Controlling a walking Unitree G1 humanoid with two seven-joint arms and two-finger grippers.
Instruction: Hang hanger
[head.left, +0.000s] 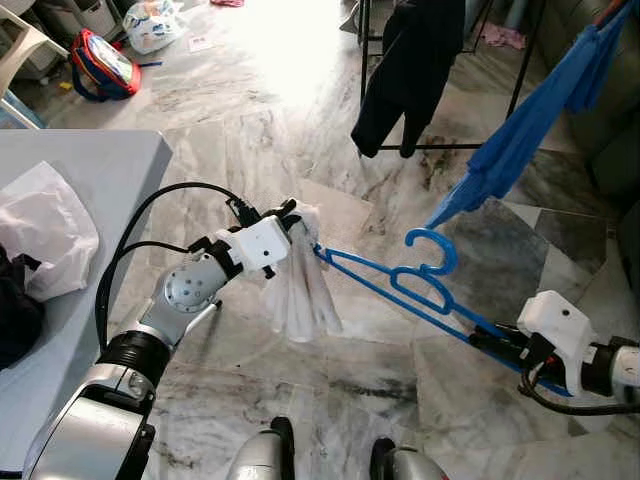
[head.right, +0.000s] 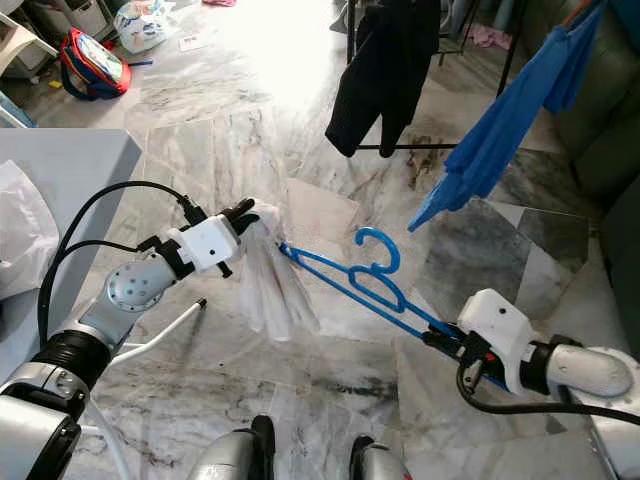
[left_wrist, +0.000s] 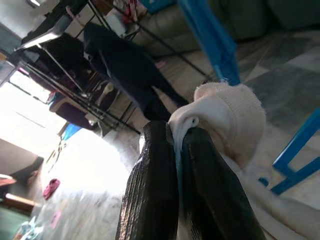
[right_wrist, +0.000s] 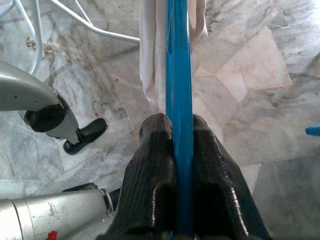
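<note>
Blue hanger (head.left: 400, 285) is held flat over the marble floor (head.left: 250, 130), btw both arms. Right gripper (right_wrist: 174, 131) pinches its near-right end. Left gripper (left_wrist: 175, 137) pinches a white cloth (head.left: 300, 285) by the hanger's left end. Clothes rack (head.left: 440, 75) stands far off.

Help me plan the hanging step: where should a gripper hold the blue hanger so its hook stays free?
Probably the bare end of the hanger, from the robot's right: the right gripper already clamps that bar there. The white cloth covers the far end, and the hook stays free.
</note>
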